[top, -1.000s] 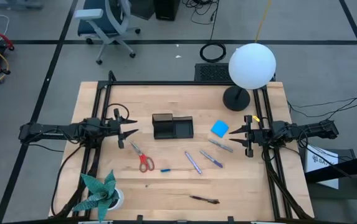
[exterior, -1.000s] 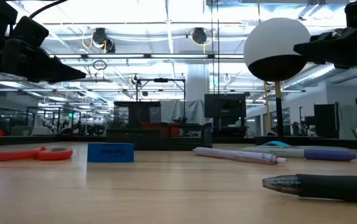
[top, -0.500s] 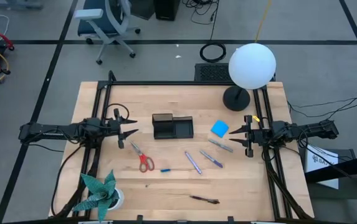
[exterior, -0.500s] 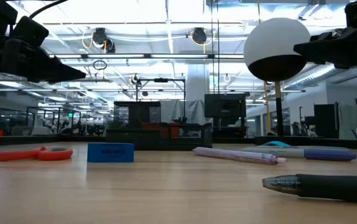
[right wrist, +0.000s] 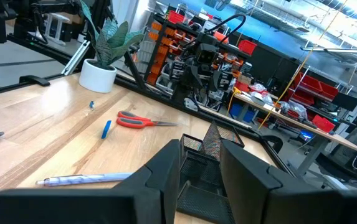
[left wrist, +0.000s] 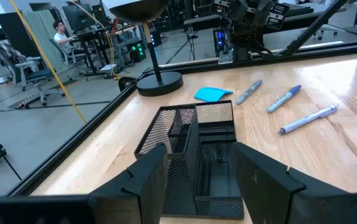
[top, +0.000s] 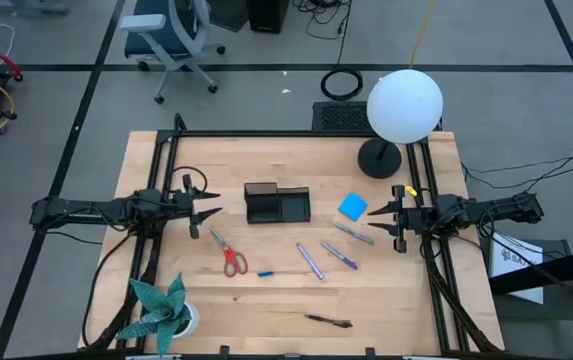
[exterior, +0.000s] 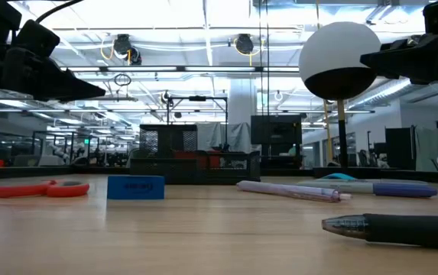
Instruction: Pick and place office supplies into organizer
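Observation:
The black mesh organizer (top: 277,203) stands at mid-table and shows in the left wrist view (left wrist: 197,140). The red-handled scissors (top: 229,253), a tiny blue piece (top: 266,272), a purple pen (top: 310,260), a blue pen (top: 339,256), a silver pen (top: 354,234) and a dark pen (top: 328,320) lie flat on the wood. The blue notepad (top: 353,207) lies right of the organizer. My left gripper (top: 209,212) is open, empty and above the table left of the organizer. My right gripper (top: 372,219) is open, empty and beside the notepad.
A lamp with a white globe (top: 404,105) and a round black base (top: 379,158) stands at the far right. A teal paper-leaf plant (top: 161,305) in a white pot stands at the near left corner. Black frame rails (top: 156,200) run along both table sides.

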